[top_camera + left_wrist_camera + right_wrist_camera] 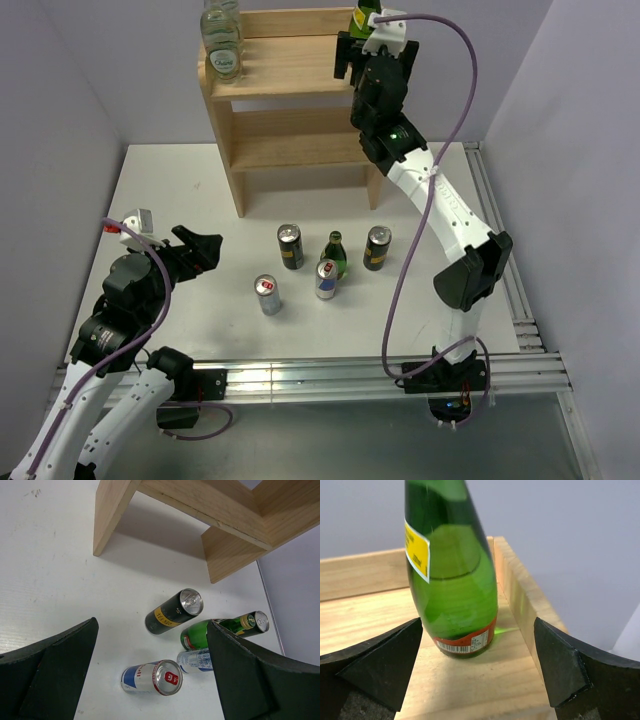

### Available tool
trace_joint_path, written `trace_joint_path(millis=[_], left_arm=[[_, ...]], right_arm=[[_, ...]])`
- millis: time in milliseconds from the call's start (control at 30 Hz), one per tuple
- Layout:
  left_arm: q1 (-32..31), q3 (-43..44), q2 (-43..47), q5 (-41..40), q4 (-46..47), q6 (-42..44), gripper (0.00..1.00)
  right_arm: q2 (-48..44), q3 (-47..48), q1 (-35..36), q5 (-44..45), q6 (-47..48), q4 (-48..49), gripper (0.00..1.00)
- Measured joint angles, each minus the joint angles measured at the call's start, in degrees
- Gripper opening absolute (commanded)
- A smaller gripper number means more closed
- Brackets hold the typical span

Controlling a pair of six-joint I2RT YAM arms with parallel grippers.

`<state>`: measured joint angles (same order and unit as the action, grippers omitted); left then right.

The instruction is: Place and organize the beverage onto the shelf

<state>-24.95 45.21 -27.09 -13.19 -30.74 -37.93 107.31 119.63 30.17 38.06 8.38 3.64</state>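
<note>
The wooden shelf (290, 120) stands at the back of the table. A green bottle (455, 580) stands upright at the right end of its top tier (445, 680), close to the raised rim (520, 590). My right gripper (479, 625) is open just in front of this bottle (365, 18), and neither finger touches it. Two clear bottles (222, 40) stand at the top tier's left end. On the table are two black cans (290, 246) (376, 248), a second green bottle (335, 255) and two blue-silver cans (326, 279) (268, 294). My left gripper (200, 250) hangs open and empty, left of them.
In the left wrist view the nearest blue-silver can (152, 677) lies between my open fingers' line of sight, with a black can (175, 611) beyond it. The shelf's lower tier holds nothing. A metal rail (500, 250) runs along the table's right edge.
</note>
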Motion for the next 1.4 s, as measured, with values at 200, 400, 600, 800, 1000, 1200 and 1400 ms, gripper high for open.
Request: trace_joint_path(millis=[200, 400, 600, 800, 1000, 1200, 1400], left_arm=[[0.0, 0.0, 0.0, -0.1, 0.0, 0.0, 0.97], [0.0, 0.0, 0.0, -0.2, 0.0, 0.0, 0.97], [0.0, 0.0, 0.0, -0.2, 0.0, 0.0, 0.96], [0.0, 0.0, -0.5, -0.2, 0.0, -0.2, 0.96], [0.0, -0.3, -0.9, -0.1, 0.0, -0.2, 0.96], [0.0, -0.8, -0.9, 0.3, 0.1, 0.0, 0.96], [0.0, -0.9, -1.6, 0.5, 0.2, 0.0, 0.96]], right_arm=[[-4.4, -0.9, 1.5, 1.2, -2.1, -2.3, 1.0], [-11.1, -7.1, 5.8, 3.0, -4.5, -5.9, 1.0], [-26.2, -31.8, 19.4, 8.6, -5.6, -3.4, 1.0], [-42.6, -54.9, 28.4, 7.8, -21.6, -9.2, 1.0], [-56.8, -75.5, 31.9, 5.9, -36.9, -12.2, 1.0], [-57.2, -89.8, 37.0, 4.3, -49.2, -13.7, 1.0], [-54.3, -97.1, 38.9, 1.9, -55.6, -10.0, 1.0]])
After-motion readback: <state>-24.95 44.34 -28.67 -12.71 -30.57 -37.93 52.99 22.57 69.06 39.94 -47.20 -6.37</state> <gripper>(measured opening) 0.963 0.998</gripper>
